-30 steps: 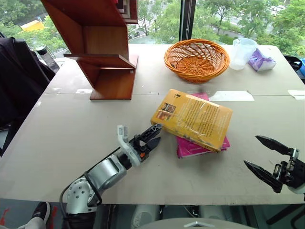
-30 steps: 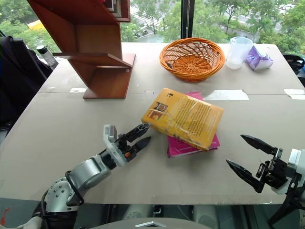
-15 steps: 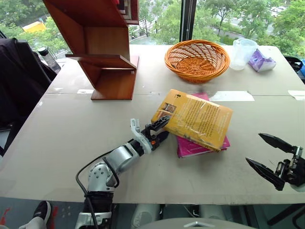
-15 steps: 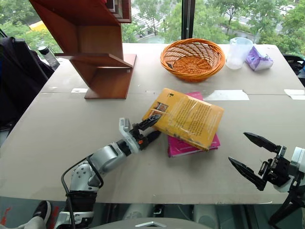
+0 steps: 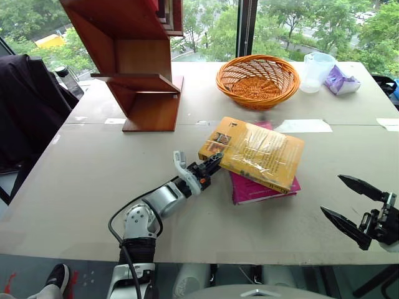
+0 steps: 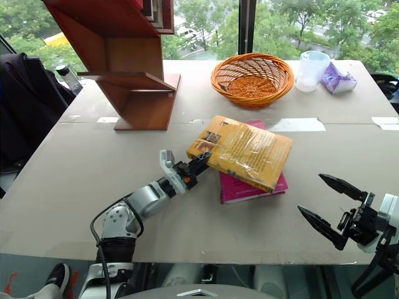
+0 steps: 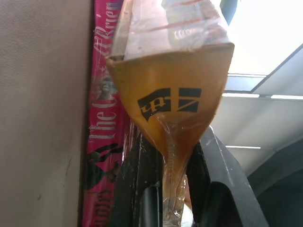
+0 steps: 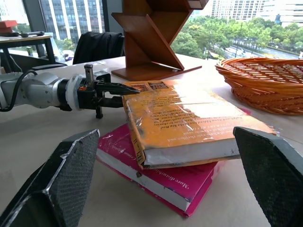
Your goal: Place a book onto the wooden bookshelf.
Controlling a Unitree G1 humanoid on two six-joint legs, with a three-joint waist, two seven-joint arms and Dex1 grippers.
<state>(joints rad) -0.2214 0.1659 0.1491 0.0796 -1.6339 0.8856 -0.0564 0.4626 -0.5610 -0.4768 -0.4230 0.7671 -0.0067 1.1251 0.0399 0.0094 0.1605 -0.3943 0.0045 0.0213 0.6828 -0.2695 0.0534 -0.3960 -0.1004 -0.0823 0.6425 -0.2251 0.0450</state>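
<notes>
Left wrist view shows the left gripper (image 7: 173, 189) pinching the book's (image 5: 259, 152) near corner; the book lies on the pink book (image 5: 262, 190), mostly covering it. Right gripper (image 5: 355, 205) hangs wide apart.

A broad pale grey bench (image 5: 87, 180) stands against a wall of tall windows (image 5: 212, 25), split by a dark upright frame (image 5: 247, 26). Daylight pours in; outside, green treetops (image 5: 324, 22) crowd close, with high-rise blocks (image 8: 71, 19) beyond them. To one side a black office chair (image 5: 28, 109) sits pulled up near the bench edge. Further off stands another desk (image 8: 26, 45). Overhead, white ceiling panels (image 7: 265, 71) catch the light.
</notes>
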